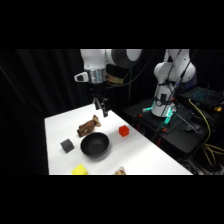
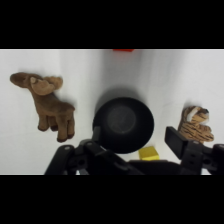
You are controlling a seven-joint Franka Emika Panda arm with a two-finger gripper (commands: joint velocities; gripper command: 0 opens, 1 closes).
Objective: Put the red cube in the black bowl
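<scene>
The red cube (image 1: 124, 131) sits alone on the surface (image 1: 150, 155), just right of the bowl (image 1: 94, 145). The gripper (image 1: 101, 110) hangs above, wide apart and empty, back-left of the cube near the brown toy (image 1: 88, 126). In the wrist view the cube (image 2: 123, 50) shows beyond the bowl (image 2: 123, 124).

A brown plush moose (image 2: 49, 104), a striped plush tiger (image 2: 196, 125), a yellow block (image 1: 79, 170), a dark grey cube (image 1: 67, 145) on the white table (image 1: 150, 155).
</scene>
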